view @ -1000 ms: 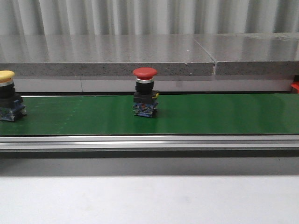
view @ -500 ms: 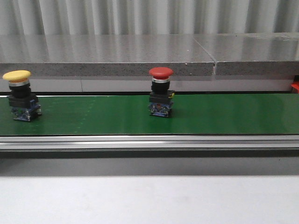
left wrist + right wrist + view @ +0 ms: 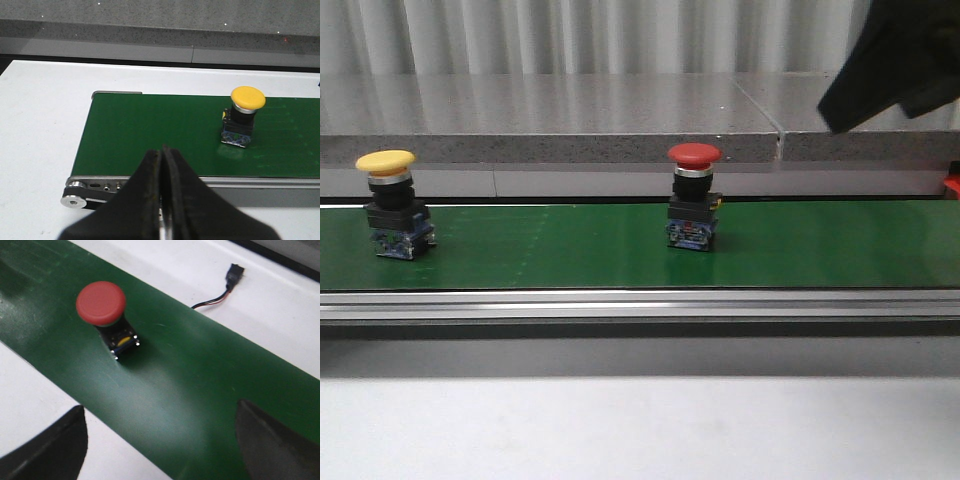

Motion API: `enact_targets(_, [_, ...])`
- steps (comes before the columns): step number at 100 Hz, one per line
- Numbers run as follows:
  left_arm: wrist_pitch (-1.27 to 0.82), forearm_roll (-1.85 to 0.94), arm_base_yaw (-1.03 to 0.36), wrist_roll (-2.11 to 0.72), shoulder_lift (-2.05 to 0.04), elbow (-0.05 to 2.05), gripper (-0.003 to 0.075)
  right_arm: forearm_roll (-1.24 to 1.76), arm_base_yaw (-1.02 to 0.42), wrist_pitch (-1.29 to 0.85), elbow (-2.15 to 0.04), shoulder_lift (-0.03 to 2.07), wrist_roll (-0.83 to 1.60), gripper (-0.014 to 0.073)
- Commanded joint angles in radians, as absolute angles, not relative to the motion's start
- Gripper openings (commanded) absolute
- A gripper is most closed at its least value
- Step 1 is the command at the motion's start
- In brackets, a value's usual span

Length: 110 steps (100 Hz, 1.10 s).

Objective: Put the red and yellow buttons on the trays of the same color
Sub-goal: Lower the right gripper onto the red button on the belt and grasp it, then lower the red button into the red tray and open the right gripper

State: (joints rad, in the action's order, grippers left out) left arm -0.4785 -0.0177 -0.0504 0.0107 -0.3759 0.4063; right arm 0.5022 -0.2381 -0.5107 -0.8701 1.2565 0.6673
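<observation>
A red button [image 3: 694, 208] [image 3: 106, 315] stands upright on the green conveyor belt [image 3: 570, 250] near the middle of the front view. A yellow button [image 3: 392, 204] [image 3: 243, 115] stands on the belt at the left. My right gripper [image 3: 160, 435] is open above the belt, its fingers wide apart, with the red button ahead of them and nothing between them. A dark part of the right arm [image 3: 900, 60] shows at the front view's upper right. My left gripper [image 3: 163, 157] is shut and empty near the belt's end, apart from the yellow button. No trays are in view.
A grey stone ledge [image 3: 620, 120] runs behind the belt. The belt's metal frame [image 3: 640, 305] and end roller [image 3: 75, 200] border a white table [image 3: 640, 430]. A small cable with a black plug [image 3: 227, 282] lies on the table. A red object [image 3: 951, 186] peeks in at the right edge.
Both buttons have travelled rightward along the belt. The right arm has come into the front view at the upper right.
</observation>
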Motion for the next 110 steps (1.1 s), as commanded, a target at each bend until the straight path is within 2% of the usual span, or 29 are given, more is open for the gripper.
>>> enact_targets(1, [-0.402, -0.028, -0.059, 0.012, -0.38, 0.433, -0.0021, 0.525, -0.273, -0.453, -0.946, 1.314, 0.709, 0.0592])
enact_targets(25, [-0.402, -0.028, -0.059, 0.012, -0.38, 0.433, -0.0021, 0.525, -0.332, -0.458, -1.073, 1.489, 0.714, 0.0592])
enact_targets(53, [-0.402, -0.028, -0.059, 0.012, -0.38, 0.433, -0.0021, 0.525, -0.347, -0.468, -1.162, 1.601, 0.714, 0.0588])
enact_targets(57, [-0.402, -0.028, -0.059, 0.012, -0.38, 0.433, -0.0021, 0.525, -0.347, -0.467, -1.162, 1.604, 0.714, 0.0566])
enact_targets(63, [-0.402, -0.028, -0.059, 0.012, -0.38, 0.433, -0.0021, 0.525, -0.347, -0.472, -1.162, 1.607, 0.714, 0.0468])
enact_targets(71, [-0.402, -0.028, -0.059, 0.012, -0.38, 0.433, -0.0021, 0.521, -0.344, -0.48, -1.163, 1.603, 0.714, 0.0288])
enact_targets(72, [-0.402, -0.028, -0.059, 0.012, -0.38, 0.433, -0.0021, 0.52, -0.343, -0.482, -1.163, 1.602, 0.714, 0.024])
enact_targets(82, [-0.402, -0.028, -0.059, 0.012, -0.38, 0.433, -0.0021, 0.509, -0.322, -0.529, -1.178, 1.588, 0.714, 0.0087])
enact_targets(94, [-0.402, -0.028, -0.059, 0.012, -0.38, 0.433, -0.0021, 0.504, -0.254, -0.608, -1.243, 1.568, 0.711, 0.007])
enact_targets(110, [-0.402, -0.028, -0.059, 0.012, -0.38, 0.433, -0.0021, 0.504, -0.087, -0.668, -1.388, 1.557, 0.672, 0.007])
